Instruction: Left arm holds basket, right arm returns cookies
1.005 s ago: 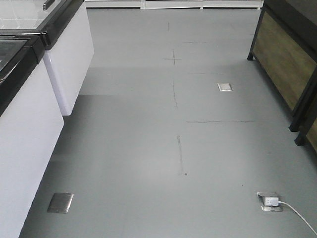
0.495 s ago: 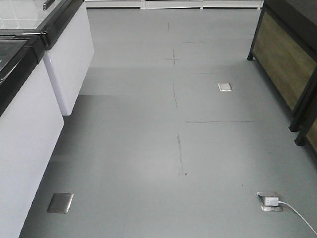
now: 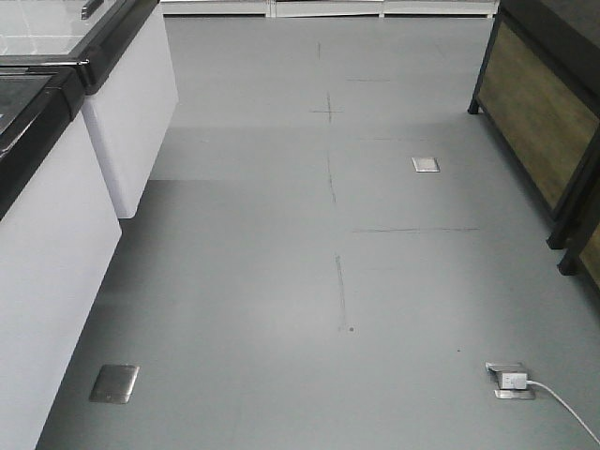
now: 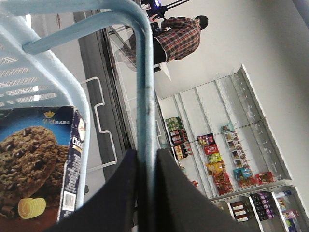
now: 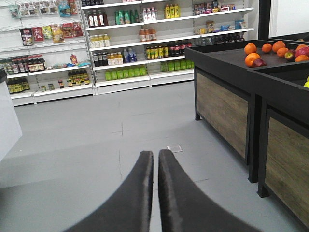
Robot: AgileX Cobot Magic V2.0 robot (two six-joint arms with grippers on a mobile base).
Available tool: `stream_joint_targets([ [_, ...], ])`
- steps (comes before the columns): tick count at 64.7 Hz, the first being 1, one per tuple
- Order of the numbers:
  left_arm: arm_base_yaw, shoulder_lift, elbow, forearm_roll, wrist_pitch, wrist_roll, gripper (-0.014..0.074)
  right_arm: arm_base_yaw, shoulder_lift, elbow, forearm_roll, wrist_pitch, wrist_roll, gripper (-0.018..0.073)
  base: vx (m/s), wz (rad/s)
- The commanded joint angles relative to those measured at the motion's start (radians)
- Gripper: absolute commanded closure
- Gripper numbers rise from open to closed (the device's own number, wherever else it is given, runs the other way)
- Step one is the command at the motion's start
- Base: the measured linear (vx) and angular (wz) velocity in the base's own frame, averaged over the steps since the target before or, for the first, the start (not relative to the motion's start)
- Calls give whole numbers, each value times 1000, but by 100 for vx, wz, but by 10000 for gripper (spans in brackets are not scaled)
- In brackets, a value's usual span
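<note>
Left gripper [image 4: 147, 162] on basket [image 4: 141, 63] — floor [image 3: 272, 281] unchanged

basket [image 4: 141, 72] light blue, slotted | cookies [image 4: 38, 164] navy, brown cookie print | left hand [image 4: 146, 155] black | floor [image 3: 281, 281] grey

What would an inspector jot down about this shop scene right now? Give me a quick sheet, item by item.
Surface: bare grey floor with faint lines and metal floor plates.
Job's things: light blue basket held by one handle; cookies box inside it.
Clutter: nothing seen.
Grippers: left gripper fingers shut on the basket handle; right gripper fingers shut, holding nothing.
Cables: white cable plugged into a floor socket.
Surroundings: white cabinets, drink shelves, fruit stand with oranges, person in a plaid shirt.
</note>
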Motion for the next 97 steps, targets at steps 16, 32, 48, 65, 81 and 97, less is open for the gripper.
stream_joint_targets([
  [16, 1, -34, -33, 6, -198, -87, 599, -4, 11, 18, -2, -72, -14, 568, 0, 0],
  [32, 1, -34, -33, 6, -273, -158, 599, -4, 11, 18, -2, -72, -14, 568, 0, 0],
  [48, 1, -34, -33, 7, -338, -252, 599, -4, 11, 18, -2, -73, -14, 568, 0, 0],
  [65, -18, -34, -33, 40, -398, -365, 599, -4, 11, 18, -2, -73, -14, 568, 0, 0],
  [81, -107, -34, -33, 93, -421, -432, 599, -4, 11, 18, -2, -73, -14, 568, 0, 0],
  [97, -226, -34, -34, 93, -473, -442, 599, -4, 11, 18, -2, -73, -14, 568, 0, 0],
])
